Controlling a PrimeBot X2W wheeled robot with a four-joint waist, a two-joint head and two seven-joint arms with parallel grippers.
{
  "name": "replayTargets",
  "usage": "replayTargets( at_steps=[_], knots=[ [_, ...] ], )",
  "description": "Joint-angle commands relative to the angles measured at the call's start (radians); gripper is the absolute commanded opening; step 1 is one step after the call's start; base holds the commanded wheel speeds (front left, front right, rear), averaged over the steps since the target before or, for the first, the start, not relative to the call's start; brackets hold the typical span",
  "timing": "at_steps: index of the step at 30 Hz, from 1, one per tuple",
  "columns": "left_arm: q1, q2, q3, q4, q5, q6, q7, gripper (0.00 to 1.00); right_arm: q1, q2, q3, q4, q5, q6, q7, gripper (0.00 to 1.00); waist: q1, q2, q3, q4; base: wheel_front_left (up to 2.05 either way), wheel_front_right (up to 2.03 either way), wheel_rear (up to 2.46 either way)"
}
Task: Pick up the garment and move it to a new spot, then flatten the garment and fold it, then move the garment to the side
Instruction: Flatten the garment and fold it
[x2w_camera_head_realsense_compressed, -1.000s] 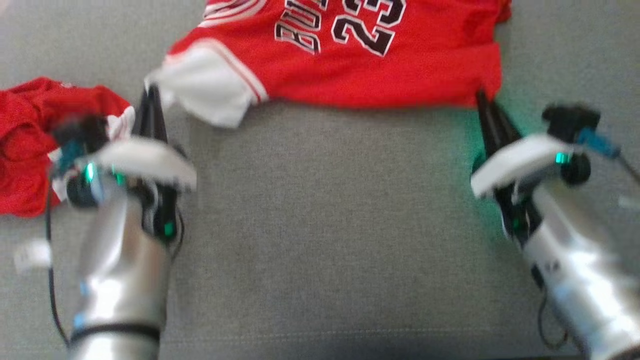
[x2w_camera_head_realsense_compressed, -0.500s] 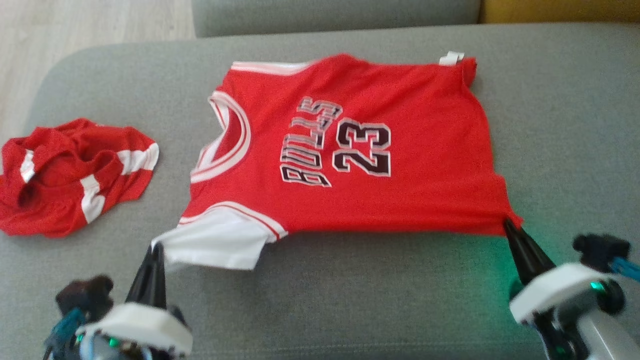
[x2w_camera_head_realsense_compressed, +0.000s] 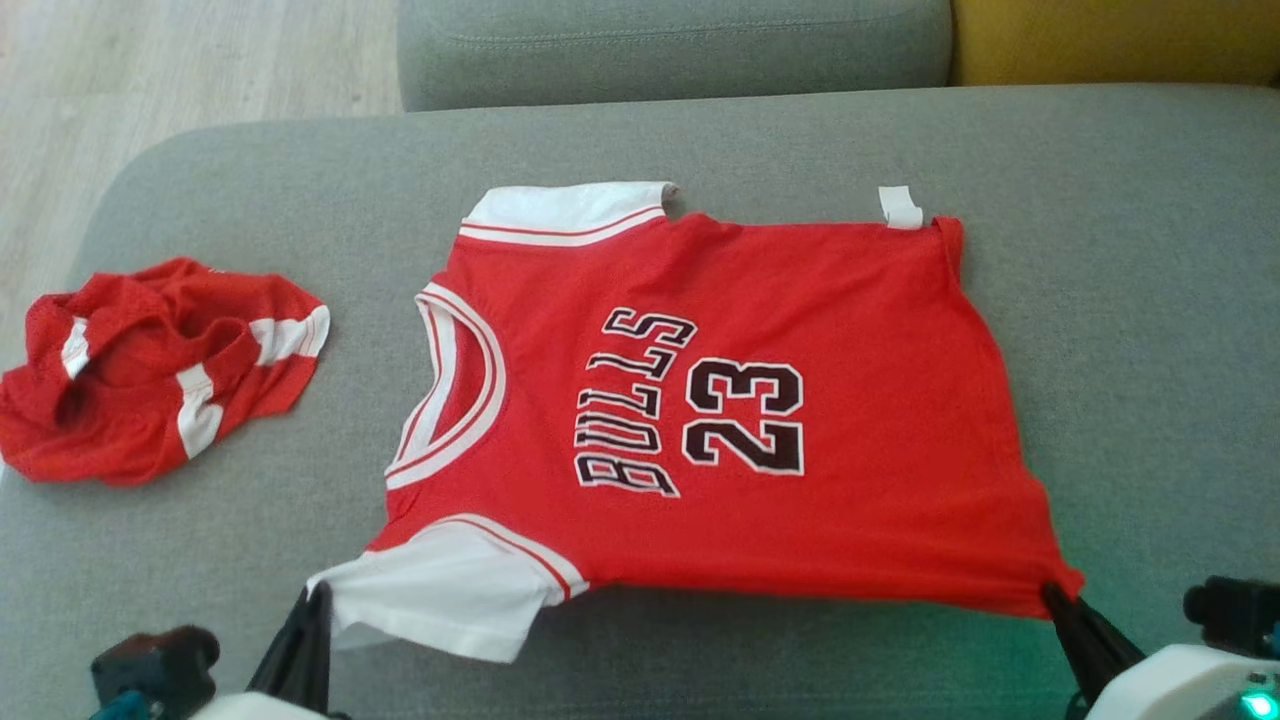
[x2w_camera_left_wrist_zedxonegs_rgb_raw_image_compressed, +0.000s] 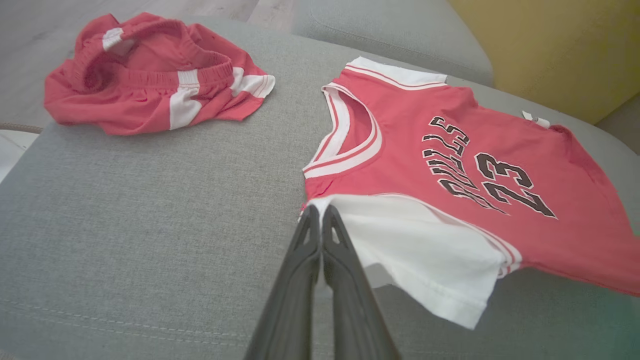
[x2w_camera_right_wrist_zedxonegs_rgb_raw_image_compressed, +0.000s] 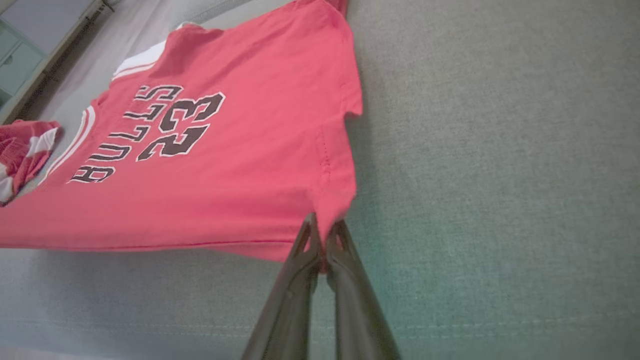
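A: Jaw state?
B: Left gripper (x2w_camera_left_wrist_zedxonegs_rgb_raw_image_compressed: 317, 212): jaws clamped on the white sleeve (x2w_camera_left_wrist_zedxonegs_rgb_raw_image_compressed: 425, 250) of the shirt (x2w_camera_head_realsense_compressed: 750, 400). Right gripper (x2w_camera_right_wrist_zedxonegs_rgb_raw_image_compressed: 325, 227): jaws clamped on the hem corner (x2w_camera_right_wrist_zedxonegs_rgb_raw_image_compressed: 335, 210).
A: Shirt location?
B: Spread on the sofa (x2w_camera_head_realsense_compressed: 1150, 300); shorts (x2w_camera_head_realsense_compressed: 150, 370) apart, left.

Grey woven-fabric couch cushion (x2w_camera_head_realsense_compressed: 200, 560), rounded far-left corner. On it: red jersey with white sleeves and black "BULLS 23" print (x2w_camera_head_realsense_compressed: 860, 480), spread flat at centre, collar to the left; crumpled red mesh shorts with white stripes (x2w_camera_head_realsense_compressed: 150, 380) at left edge, well apart from jersey.
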Motion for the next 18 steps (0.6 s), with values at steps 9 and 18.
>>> replayTargets(
  at_steps=[9, 18],
  knots=[
    [-0.177, 0.068, 0.012, 0.07, -0.029, -0.059, 0.087, 0.0, -0.143, 0.002, -0.005, 0.01, -0.028, -0.001, 0.134, 0.0, 0.0001, -0.0001, 0.059, -0.025, 0.0, 0.0, 0.0],
    [-0.448, 0.125, 0.027, 0.301, -0.123, -0.14, 0.176, 0.0, -0.376, -0.022, 0.025, 0.203, -0.018, -0.001, 0.148, 0.0, 0.0001, -0.0001, 0.124, -0.045, 0.0, 0.0, 0.0]
  ],
)
